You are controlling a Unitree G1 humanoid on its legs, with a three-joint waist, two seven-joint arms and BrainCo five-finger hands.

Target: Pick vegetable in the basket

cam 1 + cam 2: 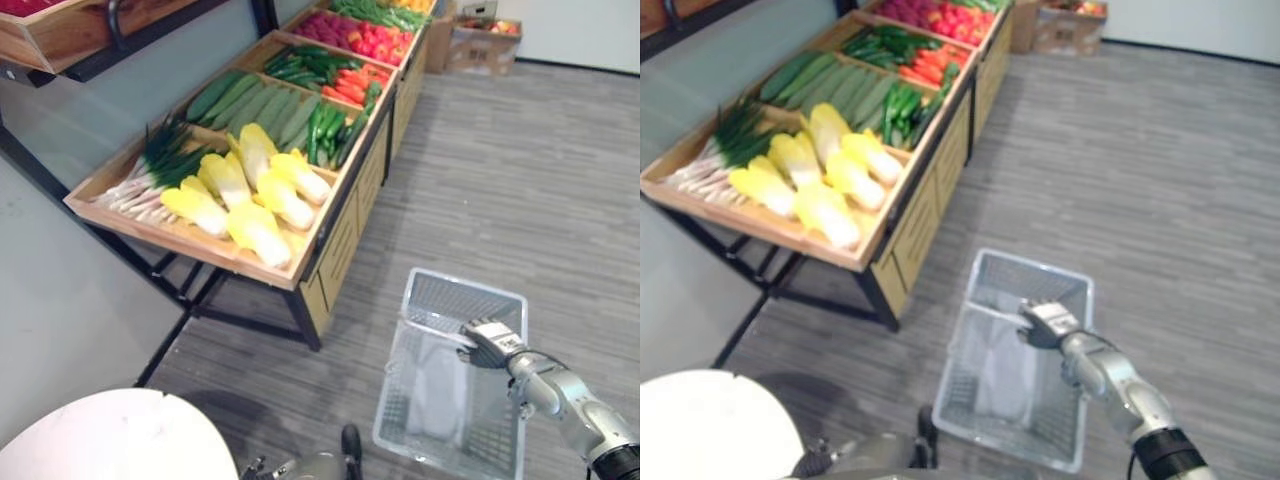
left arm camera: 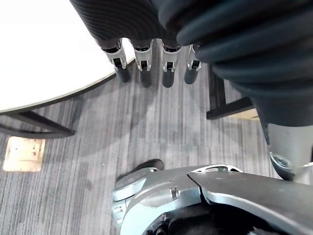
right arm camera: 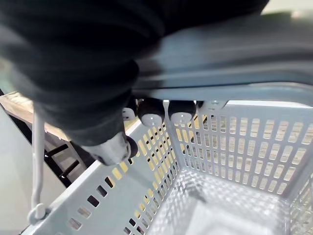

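A grey plastic basket [image 1: 466,288] hangs over the floor to the right of the stand. My right hand [image 1: 490,343] is shut on its handle [image 3: 220,89], fingers [image 3: 166,111] curled round the bar. On the basket floor lies something pale and flat [image 1: 437,388]; no vegetable is in it. Yellow-white cabbages [image 1: 250,195] lie in the nearest wooden tray [image 1: 180,240], with spring onions [image 1: 150,172] beside them. My left hand [image 2: 143,62] hangs low near a white round table, fingers straight and holding nothing.
Further along the stand lie cucumbers [image 1: 250,100], green pods [image 1: 335,130], carrots [image 1: 350,85] and red vegetables [image 1: 365,40]. A white round table [image 1: 110,435] sits at the lower left. A cardboard box [image 1: 485,45] stands by the far wall. Grey floor stretches right of the stand.
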